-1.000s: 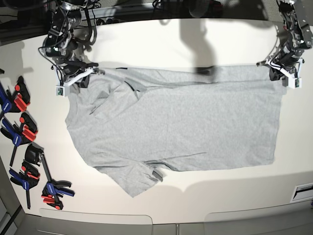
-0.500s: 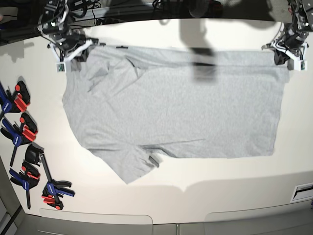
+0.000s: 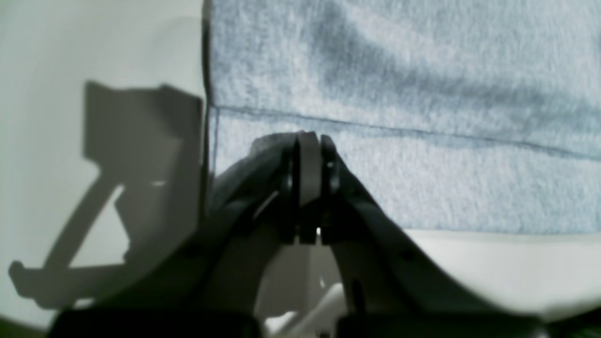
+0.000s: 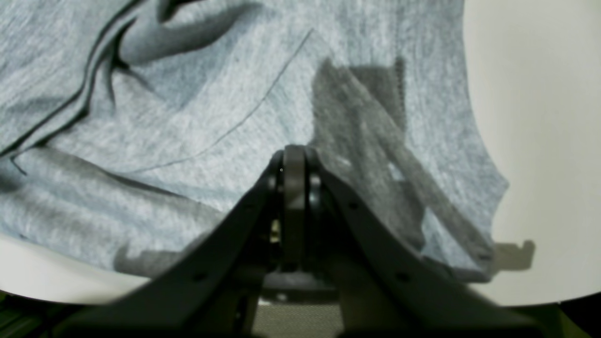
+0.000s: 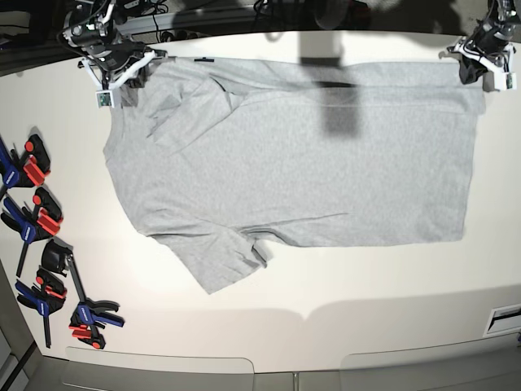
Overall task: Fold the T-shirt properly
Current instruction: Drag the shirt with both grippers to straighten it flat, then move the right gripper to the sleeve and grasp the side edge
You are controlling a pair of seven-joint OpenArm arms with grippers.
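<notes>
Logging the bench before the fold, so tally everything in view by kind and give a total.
T-shirt: 1
Robot hands: 2, left hand and right hand
Clamps: 4, as far as the overlapping pile at the table edge shows
Total: 7

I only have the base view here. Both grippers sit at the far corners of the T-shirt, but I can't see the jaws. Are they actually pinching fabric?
Observer: The left gripper is shut, with its tips against the T-shirt beside the hem seam; whether fabric sits between them I cannot tell.
Operator: And the other one?
Observer: The right gripper is shut too, over creased grey fabric near a curved seam.
Operator: Any lettering showing up close?
Observer: None; both wrist views show plain grey knit.
Operator: Is the hem corner flat?
Observer: By the left gripper it lies flat, its side edge straight against the table.
</notes>
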